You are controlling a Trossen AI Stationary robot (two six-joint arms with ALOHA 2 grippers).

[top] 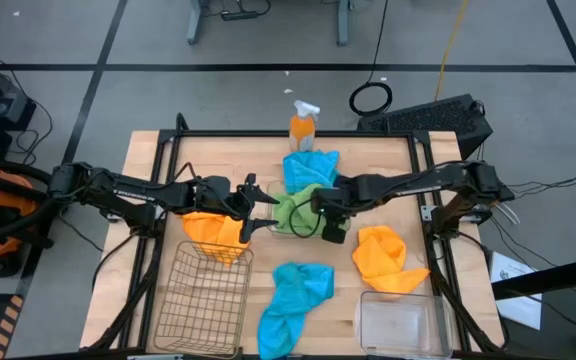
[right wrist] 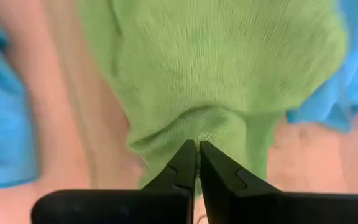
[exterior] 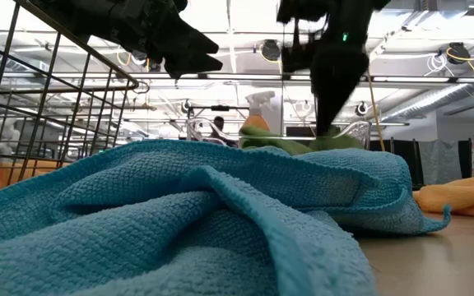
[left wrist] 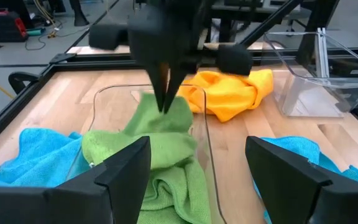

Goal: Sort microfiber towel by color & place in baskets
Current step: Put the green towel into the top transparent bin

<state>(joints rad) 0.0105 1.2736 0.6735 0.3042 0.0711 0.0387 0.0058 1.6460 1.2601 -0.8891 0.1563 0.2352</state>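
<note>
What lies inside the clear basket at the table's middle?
Green towel, bunched inside the clear basket, with the right gripper jaws pinching a fold. Anything beneath the towel is covered.

Two dark, slender, jointed arms, matte black throughout. Left gripper (left wrist: 197,168): broad, flat-faced black fingers (left wrist: 126,171) with angular, bevelled edges. Right gripper (right wrist: 197,163): thin black fingers (right wrist: 185,165) tapering to fine points above a wide black crossbar. Right wrist block (top: 334,233) boxy and black, with a loop of thin black cable at 9 o'clock from it. Small green indicator light (exterior: 344,36) on the dark housing of one arm in the low view. Black cables at both arm bases.
</note>
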